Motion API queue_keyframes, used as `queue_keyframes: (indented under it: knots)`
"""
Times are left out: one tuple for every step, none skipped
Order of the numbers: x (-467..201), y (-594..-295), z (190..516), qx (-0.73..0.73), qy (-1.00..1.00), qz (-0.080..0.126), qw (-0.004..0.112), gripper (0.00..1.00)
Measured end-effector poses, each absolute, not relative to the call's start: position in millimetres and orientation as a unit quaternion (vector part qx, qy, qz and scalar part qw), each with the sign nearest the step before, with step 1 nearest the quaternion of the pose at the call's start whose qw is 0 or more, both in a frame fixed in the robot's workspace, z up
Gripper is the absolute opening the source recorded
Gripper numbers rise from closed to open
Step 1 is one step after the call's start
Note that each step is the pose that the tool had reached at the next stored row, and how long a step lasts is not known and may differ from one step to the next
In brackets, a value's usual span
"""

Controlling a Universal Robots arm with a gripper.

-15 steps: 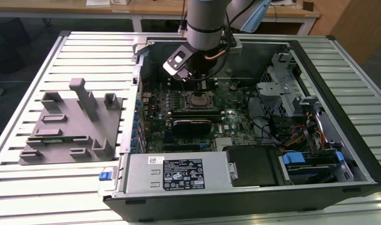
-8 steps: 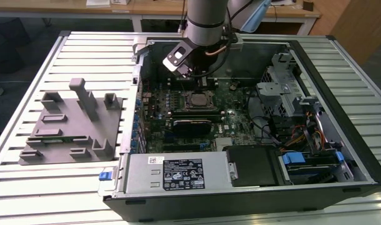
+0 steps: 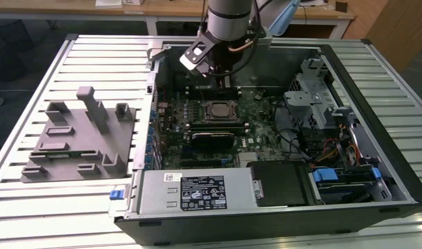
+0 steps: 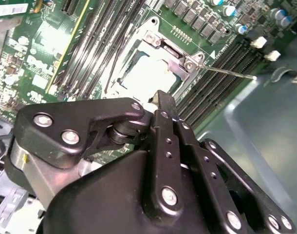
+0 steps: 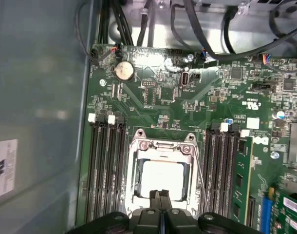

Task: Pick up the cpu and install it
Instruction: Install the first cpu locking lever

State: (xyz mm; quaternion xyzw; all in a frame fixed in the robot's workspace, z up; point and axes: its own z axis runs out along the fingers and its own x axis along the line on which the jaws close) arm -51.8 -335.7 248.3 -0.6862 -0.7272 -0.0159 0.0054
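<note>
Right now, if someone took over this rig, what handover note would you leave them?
The gripper is shut and empty, hovering over the edge of the socket.
The cpu lies inside the socket on the motherboard, apart from the gripper.
Done: pick-up and placing, as it looks.
Left: I cannot tell whether the cpu is fully seated or the socket lever latched.

The slatted table (image 3: 44, 218) bears a grey block (image 3: 76, 140) and an open computer case (image 3: 266, 222).

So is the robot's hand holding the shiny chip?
No: in the first wrist view the cpu lies in the socket on the green board, while the hand is shut with nothing in it.
</note>
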Motion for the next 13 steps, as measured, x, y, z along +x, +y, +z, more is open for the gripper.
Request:
queue_keyframes:
  knots:
    - [-51.8,-335.7,250.5,-0.686,-0.727,-0.016,0.005,0.11]
    - [-51.8,-335.7,253.0,-0.686,-0.727,-0.016,0.005,0.11]
    - [-51.8,-335.7,255.2,-0.686,-0.727,-0.016,0.005,0.11]
    - [-51.8,-335.7,257.0,-0.686,-0.727,-0.016,0.005,0.11]
    - [-51.8,-335.7,258.7,-0.686,-0.727,-0.016,0.005,0.11]
    - [-51.8,-335.7,260.7,-0.686,-0.727,-0.016,0.005,0.11]
    - [-51.8,-335.7,262.3,-0.686,-0.727,-0.016,0.005,0.11]
    - [-51.8,-335.7,263.6,-0.686,-0.727,-0.016,0.005,0.11]
    - [-51.8,-335.7,264.1,-0.686,-0.728,-0.016,0.005,0.11]
    - [-51.8,-335.7,264.0,-0.684,-0.729,-0.016,0.005,0.11]
    - [-51.9,-335.7,264.0,-0.680,-0.733,-0.016,0.006,0.11]
    - [-51.9,-335.7,264.0,-0.674,-0.739,-0.016,0.006,0.11]
    - [-52.0,-335.7,263.9,-0.667,-0.745,-0.016,0.006,0.11]
